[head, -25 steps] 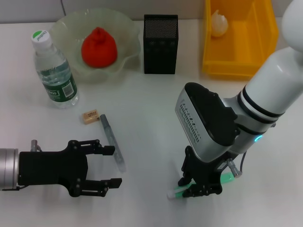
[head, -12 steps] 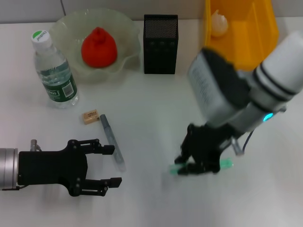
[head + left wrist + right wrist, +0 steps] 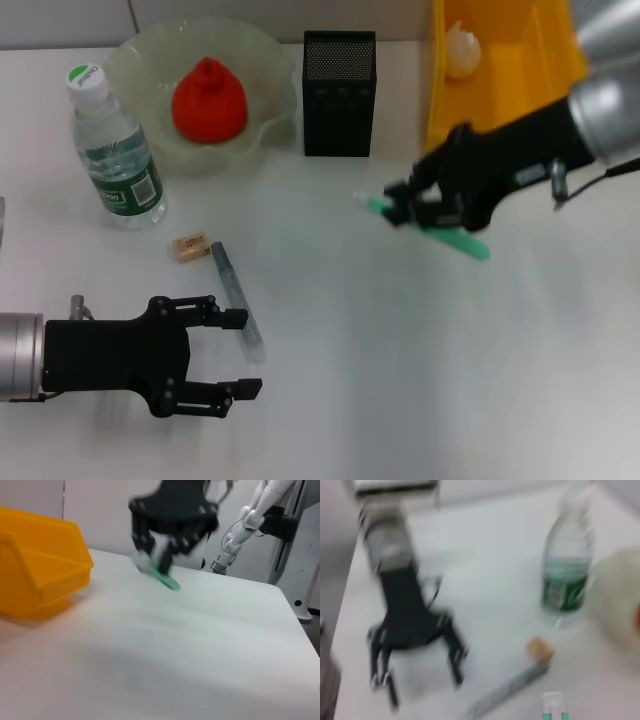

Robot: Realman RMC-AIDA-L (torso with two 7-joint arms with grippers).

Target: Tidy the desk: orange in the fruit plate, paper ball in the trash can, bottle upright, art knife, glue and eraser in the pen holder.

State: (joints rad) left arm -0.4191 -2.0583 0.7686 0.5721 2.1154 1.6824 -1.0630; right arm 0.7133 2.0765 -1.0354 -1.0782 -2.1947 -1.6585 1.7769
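while the glue (image 3: 430,225) is pinched in the right pincer (image 3: 415,208), long axis 10-to-4, the pen holder (image 3: 339,92) is judged at its 11 o'clock; left pincer (image 3: 236,352) spread, parked.

White flat desk (image 3: 330,330) with six items resting on it.
Far left: wavy-rimmed pale-green glass bowl (image 3: 262,60); upright clear plastic bottle (image 3: 112,150) beside it. Far centre: black mesh box (image 3: 339,92). Far right: yellow plastic bin (image 3: 520,90). Near left: tan eraser block (image 3: 190,246), grey pen-shaped knife (image 3: 237,300) just beside.

Red-orange orange (image 3: 209,99) — yellow trash can (image 3: 500,110) — black pen holder (image 3: 339,93).
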